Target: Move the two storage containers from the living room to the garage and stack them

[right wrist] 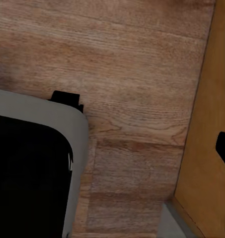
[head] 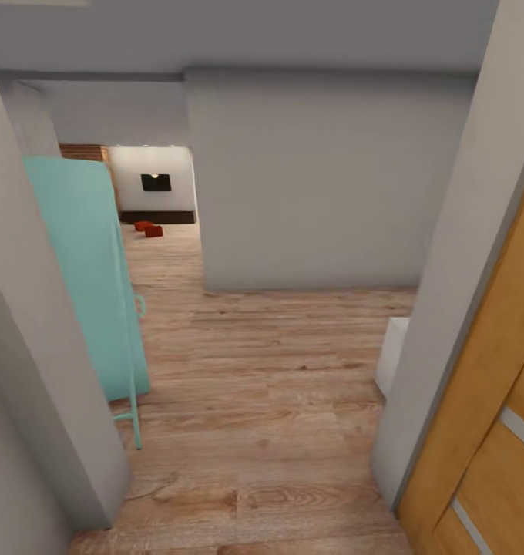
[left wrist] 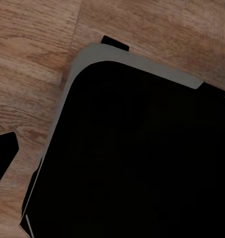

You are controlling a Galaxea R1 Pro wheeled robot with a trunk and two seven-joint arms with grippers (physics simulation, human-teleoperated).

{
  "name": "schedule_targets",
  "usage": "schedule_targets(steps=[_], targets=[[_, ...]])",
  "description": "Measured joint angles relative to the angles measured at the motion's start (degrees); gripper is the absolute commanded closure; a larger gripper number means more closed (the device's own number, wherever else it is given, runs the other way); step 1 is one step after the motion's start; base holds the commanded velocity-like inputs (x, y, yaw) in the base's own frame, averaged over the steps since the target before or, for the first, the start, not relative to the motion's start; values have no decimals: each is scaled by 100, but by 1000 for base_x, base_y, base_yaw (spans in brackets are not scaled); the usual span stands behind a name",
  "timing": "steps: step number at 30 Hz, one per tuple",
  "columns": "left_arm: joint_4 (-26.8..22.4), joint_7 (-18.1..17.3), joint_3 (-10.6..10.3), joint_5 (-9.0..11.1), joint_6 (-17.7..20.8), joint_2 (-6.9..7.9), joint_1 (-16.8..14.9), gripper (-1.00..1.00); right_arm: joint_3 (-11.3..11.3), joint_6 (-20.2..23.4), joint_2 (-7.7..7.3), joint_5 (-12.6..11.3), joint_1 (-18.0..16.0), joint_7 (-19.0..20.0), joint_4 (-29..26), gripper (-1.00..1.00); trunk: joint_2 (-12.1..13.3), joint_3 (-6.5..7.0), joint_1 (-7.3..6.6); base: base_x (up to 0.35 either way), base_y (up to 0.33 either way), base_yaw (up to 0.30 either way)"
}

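Where we are: in a doorway, looking down a hall with a wood floor (head: pixel 270 401).
Bins: the two bins (head: pixel 149 228) are tiny red blobs in the upper left of the head frame, on the planks just in front of a dark bench (head: pixel 158 216) at the far wall, touching or nearly so. Well apart from us.
Living room: that's the far space with the TV (head: pixel 156 183) and a strip of brick (head: pixel 85 152) at its left.
Left side: teal free-standing panel in the hall, with a grey wall (head: pixel 31 401) nearer us.
Right side: orange wood door (head: pixel 485 416) hard against the frame's right edge, and a white block (head: pixel 391 354) low behind the jamb.
Grippers: can't tell if either is clenched or released. The wrist frames show floor and our dark, grey-rimmed base (left wrist: pixel 142 148).
Progress: nothing picked up yet, we'd guess, since both bins sit on the floor.
Risk: tight gap. Steer a bit wide and the base could clip the teal panel or the jamb on the right.
Also: the route bends left round a wall corner (head: pixel 204 254), so cutting it early could scrape.
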Motion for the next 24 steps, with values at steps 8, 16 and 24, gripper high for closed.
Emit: schedule_targets(steps=[8, 16, 24], targets=[[0, 0, 0, 0, 0, 0, -2, -100, 26, 13, 10, 22, 0, 6, -1, -100, 0, 0, 0, 314, -86, 0], [23, -1, 0, 1, 7, 7, -1, -100, 14, 14, 36, 28, 0, 8, -1, -100, 0, 0, 0, 322, -8, 0], [26, 0, 0, 0, 8, 7, -2, -100, -3, 16, 37, 16, 0, 3, -1, -100, 0, 0, 0, 324, 0, 1]])
